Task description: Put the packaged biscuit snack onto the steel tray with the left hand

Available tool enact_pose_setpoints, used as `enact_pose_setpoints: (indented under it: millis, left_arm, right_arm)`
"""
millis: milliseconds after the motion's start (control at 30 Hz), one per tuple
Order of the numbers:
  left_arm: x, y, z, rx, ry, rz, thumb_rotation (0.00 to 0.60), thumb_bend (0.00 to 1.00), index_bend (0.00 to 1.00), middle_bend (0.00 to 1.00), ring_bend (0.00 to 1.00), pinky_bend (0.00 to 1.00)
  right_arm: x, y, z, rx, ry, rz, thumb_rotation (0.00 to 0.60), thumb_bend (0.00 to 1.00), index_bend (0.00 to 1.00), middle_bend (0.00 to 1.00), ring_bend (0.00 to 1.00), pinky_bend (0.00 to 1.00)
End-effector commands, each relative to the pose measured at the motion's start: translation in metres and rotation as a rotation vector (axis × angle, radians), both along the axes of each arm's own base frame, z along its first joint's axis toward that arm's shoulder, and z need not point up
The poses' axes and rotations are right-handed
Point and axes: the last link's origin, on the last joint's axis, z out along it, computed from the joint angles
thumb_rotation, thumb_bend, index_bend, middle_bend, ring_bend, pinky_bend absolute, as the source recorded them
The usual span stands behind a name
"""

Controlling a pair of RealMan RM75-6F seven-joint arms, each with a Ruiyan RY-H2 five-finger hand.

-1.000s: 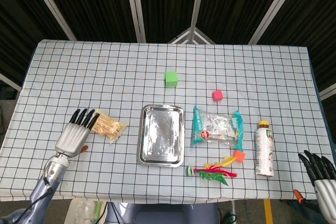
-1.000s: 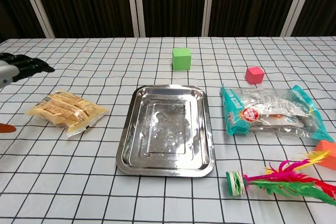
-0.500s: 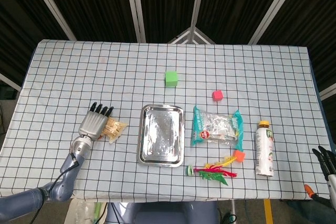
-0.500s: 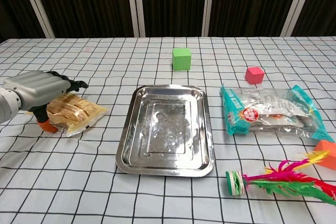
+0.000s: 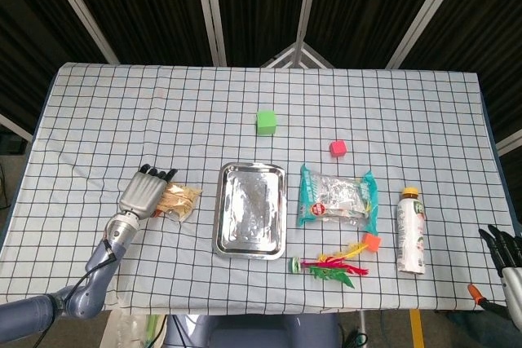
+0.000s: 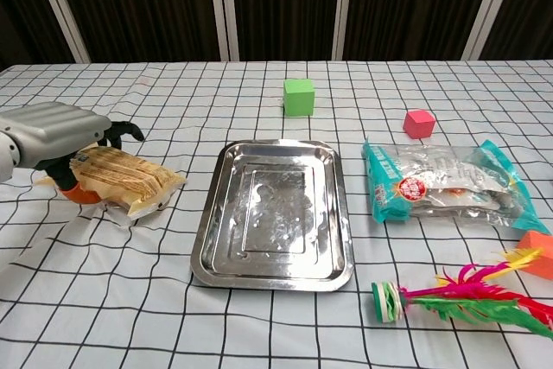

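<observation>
Since half a second ago: left hand (image 6: 54, 134) now closed over the biscuit pack (image 6: 121, 178), fingers on top and thumb beneath, pack tipped up off the tabletop (image 5: 122, 112) at the gripped end and drawn slightly toward the tray (image 6: 273, 212). Before that, merely laid over it; a second back, well left of it. Right hand (image 5: 507, 260) barely shifted at the lower right edge.

Counted: one biscuit pack, one steel tray, two cubes along the far side, green (image 5: 266, 121) and pink (image 5: 338, 148), one teal snack bag (image 5: 337, 196), one bottle (image 5: 411, 231) lying down, one feather shuttlecock (image 5: 328, 266), one orange block (image 5: 372, 241).

Left forearm reaching in from the lower left, palm down. Pack just left of the tray, not on it. Right hand's fingers pointing up and apart, holding nothing.
</observation>
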Motion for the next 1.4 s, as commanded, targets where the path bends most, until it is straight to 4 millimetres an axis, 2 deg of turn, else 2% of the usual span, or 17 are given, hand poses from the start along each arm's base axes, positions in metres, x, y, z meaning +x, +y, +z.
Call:
enact_pose_setpoints:
  millis: [33, 233, 267, 300, 467, 700, 933, 1067, 1133, 1200, 1267, 1400]
  left_arm:
    - [0.001, -0.007, 0.015, -0.007, -0.025, 0.016, 0.6, 0.32, 0.13, 0.3, 0.27, 0.18]
    - [0.023, -0.014, 0.035, -0.029, -0.129, -0.001, 0.6, 0.32, 0.13, 0.31, 0.27, 0.18]
    - [0.029, -0.014, 0.039, -0.028, -0.144, -0.015, 0.6, 0.32, 0.14, 0.31, 0.27, 0.18]
    - [0.044, -0.012, 0.039, -0.026, -0.159, -0.066, 0.6, 0.32, 0.14, 0.31, 0.27, 0.18]
    - [0.091, 0.006, 0.009, 0.009, -0.176, -0.18, 0.6, 0.32, 0.16, 0.31, 0.27, 0.2]
    - [0.139, 0.017, -0.016, 0.064, -0.239, -0.268, 0.6, 0.32, 0.17, 0.32, 0.27, 0.23]
    - [0.177, 0.021, -0.05, 0.015, -0.271, -0.316, 0.6, 0.32, 0.18, 0.33, 0.27, 0.24]
    - [0.181, 0.019, -0.068, -0.016, -0.237, -0.321, 0.6, 0.3, 0.17, 0.32, 0.27, 0.24]
    - [0.176, 0.017, -0.079, -0.035, -0.199, -0.311, 0.6, 0.27, 0.12, 0.29, 0.26, 0.22]
    - [0.166, 0.013, -0.09, -0.071, -0.145, -0.296, 0.6, 0.22, 0.03, 0.2, 0.21, 0.17]
    - [0.153, 0.01, -0.097, -0.111, -0.093, -0.265, 0.6, 0.17, 0.0, 0.13, 0.15, 0.13]
    - [0.143, 0.005, -0.09, -0.14, -0.079, -0.213, 0.6, 0.11, 0.0, 0.04, 0.03, 0.09]
  right_arm:
    - [0.001, 0.0, -0.001, 0.003, -0.001, 0.001, 0.6, 0.31, 0.0, 0.0, 0.0, 0.0]
    - [0.0, -0.003, -0.002, 0.006, -0.006, -0.003, 0.6, 0.31, 0.0, 0.0, 0.0, 0.0]
    - [0.0, -0.003, -0.001, 0.006, -0.007, -0.004, 0.6, 0.31, 0.0, 0.0, 0.0, 0.0]
    - [0.001, -0.004, -0.001, 0.007, -0.013, -0.001, 0.6, 0.31, 0.0, 0.0, 0.0, 0.0]
    - [0.0, -0.006, 0.002, 0.006, -0.031, 0.003, 0.6, 0.31, 0.0, 0.0, 0.0, 0.0]
    - [-0.006, -0.011, 0.005, 0.011, -0.048, -0.02, 0.6, 0.31, 0.0, 0.0, 0.0, 0.0]
    - [-0.011, -0.016, 0.01, 0.004, -0.067, -0.039, 0.6, 0.31, 0.0, 0.0, 0.0, 0.0]
    - [-0.014, -0.017, 0.013, -0.004, -0.075, -0.044, 0.6, 0.31, 0.0, 0.0, 0.0, 0.0]
    - [-0.014, -0.016, 0.014, -0.005, -0.077, -0.044, 0.6, 0.31, 0.0, 0.0, 0.0, 0.0]
    - [-0.014, -0.016, 0.015, -0.005, -0.079, -0.043, 0.6, 0.31, 0.0, 0.0, 0.0, 0.0]
    - [-0.014, -0.015, 0.014, -0.002, -0.077, -0.04, 0.6, 0.31, 0.0, 0.0, 0.0, 0.0]
    - [-0.012, -0.013, 0.012, 0.005, -0.071, -0.035, 0.6, 0.31, 0.0, 0.0, 0.0, 0.0]
